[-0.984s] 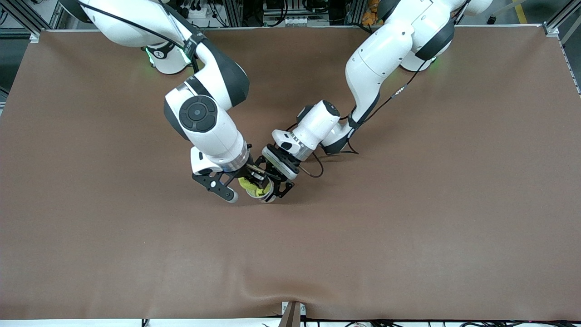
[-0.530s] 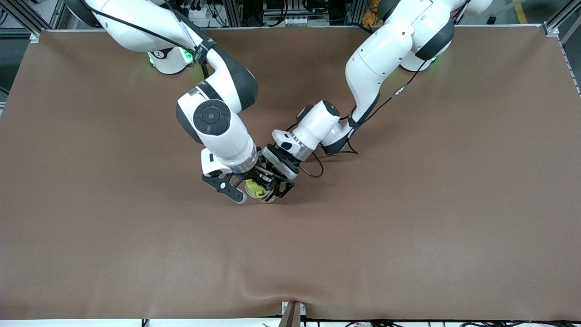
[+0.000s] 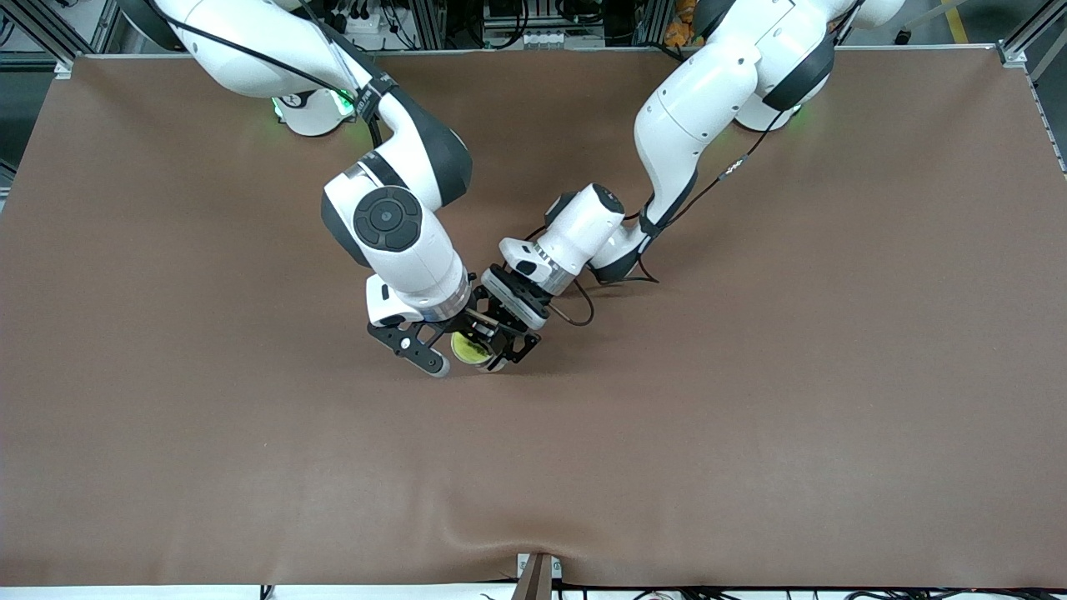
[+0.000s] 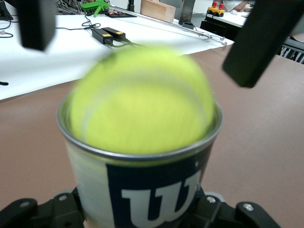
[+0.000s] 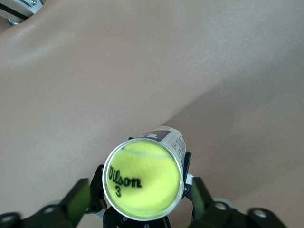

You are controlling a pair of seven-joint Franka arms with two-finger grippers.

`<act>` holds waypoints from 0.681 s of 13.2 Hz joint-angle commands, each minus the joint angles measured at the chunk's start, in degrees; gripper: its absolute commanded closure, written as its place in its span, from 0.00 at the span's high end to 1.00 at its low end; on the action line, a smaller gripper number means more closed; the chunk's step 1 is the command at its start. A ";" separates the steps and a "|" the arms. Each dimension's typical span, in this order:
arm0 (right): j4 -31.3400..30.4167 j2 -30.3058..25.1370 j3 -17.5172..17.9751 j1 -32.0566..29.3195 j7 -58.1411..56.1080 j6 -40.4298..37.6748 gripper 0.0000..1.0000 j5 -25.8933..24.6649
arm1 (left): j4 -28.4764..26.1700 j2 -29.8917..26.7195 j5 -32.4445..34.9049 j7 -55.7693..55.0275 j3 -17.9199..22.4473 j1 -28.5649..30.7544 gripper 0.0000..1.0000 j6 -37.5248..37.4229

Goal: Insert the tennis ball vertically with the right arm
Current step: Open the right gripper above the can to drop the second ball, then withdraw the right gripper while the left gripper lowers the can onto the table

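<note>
Near the middle of the brown tabletop (image 3: pixel 750 400), a tilted can (image 4: pixel 142 190) is clamped low on its wall by the left gripper (image 3: pixel 510 343). Its open mouth holds the tennis ball (image 5: pixel 142 183), seated at the rim with the printed logo visible. Directly over the can, the right gripper (image 3: pixel 457 350) has its fingers (image 4: pixel 263 40) spread wide, clear of the ball.

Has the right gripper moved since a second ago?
Barely. The right gripper has stayed almost in place over the can held by the left gripper; the tennis ball sits inside.
</note>
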 commanded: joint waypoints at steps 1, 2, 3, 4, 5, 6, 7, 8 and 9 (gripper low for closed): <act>1.71 0.83 -0.25 0.80 1.31 -0.57 1.00 -1.88 | 1.60 1.09 -1.31 -0.33 0.54 -0.95 0.80 -0.29; 1.71 0.83 -0.25 0.80 1.31 -0.66 1.00 -1.88 | 1.60 1.00 -1.31 -0.33 0.54 -0.95 0.80 -0.29; 1.79 0.66 -0.25 0.62 1.23 -0.83 1.00 -1.79 | 1.60 1.00 -1.31 -0.33 0.54 -0.95 0.80 -0.29; 1.79 0.39 -0.25 0.19 1.05 -1.10 1.00 -1.71 | 1.60 1.09 -1.31 -0.33 0.54 -0.95 0.80 -0.29; 2.05 0.04 -0.25 -0.34 0.61 -2.23 1.00 -1.70 | 1.60 1.00 -1.31 -0.33 0.54 -0.95 0.81 -0.29; 2.23 -0.05 -0.17 -1.91 0.18 -4.85 1.00 -1.53 | 1.60 1.00 -1.31 -0.33 0.54 -0.95 0.83 -0.29; 2.32 -0.31 0.44 -4.45 -1.13 -7.05 1.00 -1.35 | 1.60 1.00 -1.31 -0.33 0.54 -0.95 0.83 -0.37; 2.32 -2.23 0.28 -5.78 -4.63 -8.55 1.00 -0.83 | 1.51 0.92 -1.31 -0.33 0.54 -0.95 0.83 -0.38; 2.32 -3.38 0.27 -7.45 -8.23 -10.74 1.00 -0.65 | 1.51 0.83 -1.31 -0.33 0.54 -1.04 0.85 -0.38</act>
